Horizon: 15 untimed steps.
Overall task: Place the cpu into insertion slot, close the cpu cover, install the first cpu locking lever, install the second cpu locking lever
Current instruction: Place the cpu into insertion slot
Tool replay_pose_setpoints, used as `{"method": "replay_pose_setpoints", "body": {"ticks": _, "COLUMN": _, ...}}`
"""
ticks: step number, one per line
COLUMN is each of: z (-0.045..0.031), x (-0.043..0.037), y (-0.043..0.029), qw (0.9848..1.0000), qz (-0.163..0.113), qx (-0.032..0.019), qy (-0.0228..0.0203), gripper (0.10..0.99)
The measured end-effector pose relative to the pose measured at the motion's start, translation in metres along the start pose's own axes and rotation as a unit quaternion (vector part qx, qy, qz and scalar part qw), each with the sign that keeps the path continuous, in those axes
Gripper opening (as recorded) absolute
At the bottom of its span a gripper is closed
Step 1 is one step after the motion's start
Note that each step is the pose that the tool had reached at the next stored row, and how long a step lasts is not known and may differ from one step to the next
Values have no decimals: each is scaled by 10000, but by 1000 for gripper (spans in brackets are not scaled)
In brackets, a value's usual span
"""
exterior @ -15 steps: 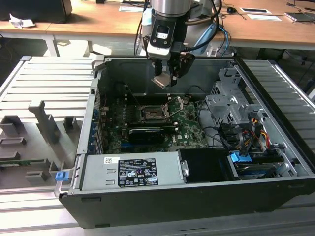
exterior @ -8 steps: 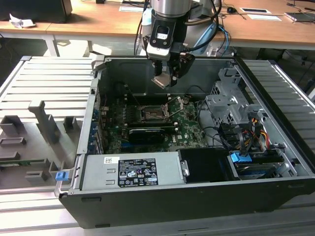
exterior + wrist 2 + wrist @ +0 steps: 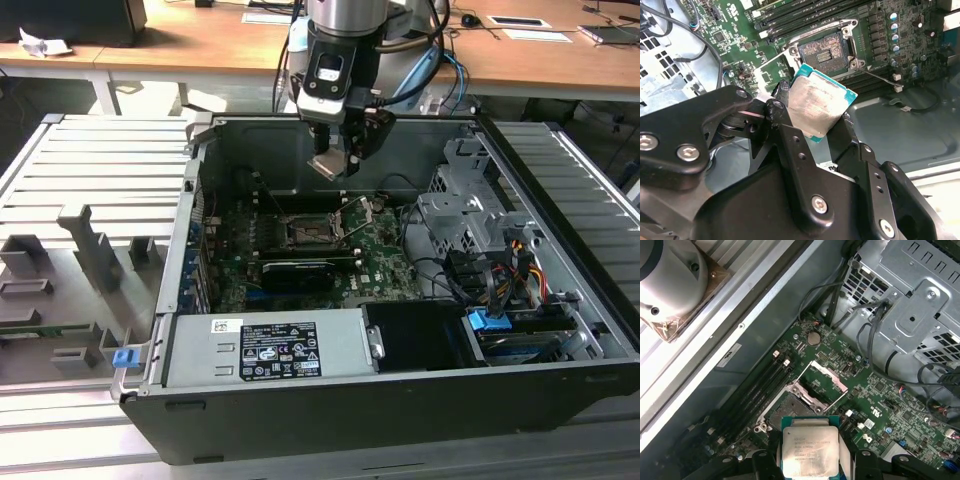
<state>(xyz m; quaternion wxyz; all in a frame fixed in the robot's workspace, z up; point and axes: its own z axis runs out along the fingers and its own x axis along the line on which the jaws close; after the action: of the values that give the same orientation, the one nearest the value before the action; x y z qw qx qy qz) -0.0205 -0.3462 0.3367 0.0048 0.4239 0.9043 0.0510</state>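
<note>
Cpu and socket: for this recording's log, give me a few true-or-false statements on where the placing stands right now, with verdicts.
1. The gripper is shut on the cpu. True.
2. The cpu sits in the socket. False: the socket is empty, and the cpu hangs above the motherboard.
3. The cpu cover stands open. True.
4. A side panel closes the case. False: the case is open, with the motherboard exposed.
</note>
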Motion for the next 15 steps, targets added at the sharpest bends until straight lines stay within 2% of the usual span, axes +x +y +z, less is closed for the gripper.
{"method": "replay_pose_setpoints", "body": {"ticks": 1, "z": 3, "x": 0, "y": 0, "qw": 10000, "qz": 16, "qx": -4, "qy": 3, "gripper": 541}}
{"method": "replay_pose_setpoints", "body": {"ticks": 4, "z": 18, "x": -1, "y": -1, "qw": 9995, "qz": 321, "qx": -16, "qy": -26, "gripper": 541}}
{"method": "replay_pose_setpoints", "body": {"ticks": 6, "z": 28, "x": -1, "y": -2, "qw": 9982, "qz": 597, "qx": -25, "qy": -52, "gripper": 541}}
{"method": "replay_pose_setpoints", "body": {"ticks": 10, "z": 38, "x": -1, "y": -4, "qw": 9966, "qz": 824, "qx": -34, "qy": -74, "gripper": 541}}
{"method": "replay_pose_setpoints", "body": {"ticks": 15, "z": 52, "x": -2, "y": -5, "qw": 9923, "qz": 1236, "qx": -49, "qy": -114, "gripper": 541}}
